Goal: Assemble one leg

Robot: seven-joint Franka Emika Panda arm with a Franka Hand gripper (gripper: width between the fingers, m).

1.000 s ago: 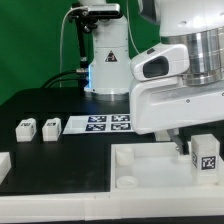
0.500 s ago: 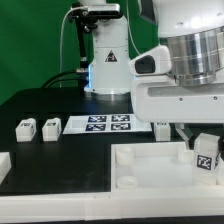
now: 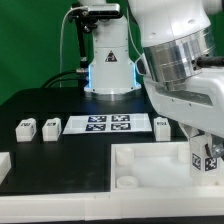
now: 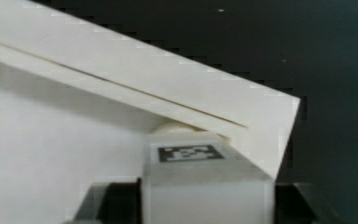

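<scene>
My gripper [image 3: 207, 150] is shut on a leg [image 3: 207, 160], a small white post with a marker tag, standing in the right corner of the large white tray-like part [image 3: 150, 170]. In the wrist view the held leg [image 4: 197, 180] fills the space between the dark fingers [image 4: 114, 200], its tag facing the camera, standing in a round corner socket [image 4: 179, 128] of the tray part [image 4: 69, 130]. Three more legs lie on the black table: two at the exterior view's left [image 3: 25, 128] [image 3: 49, 127] and one behind the tray [image 3: 160, 124].
The marker board [image 3: 98, 123] lies flat in the middle of the table. The arm's base [image 3: 105, 60] stands behind it. A white bracket piece [image 3: 4, 163] sits at the exterior view's left edge.
The arm has turned the gripper in place, and the held leg with it. It now uncovers the leg behind the tray.
</scene>
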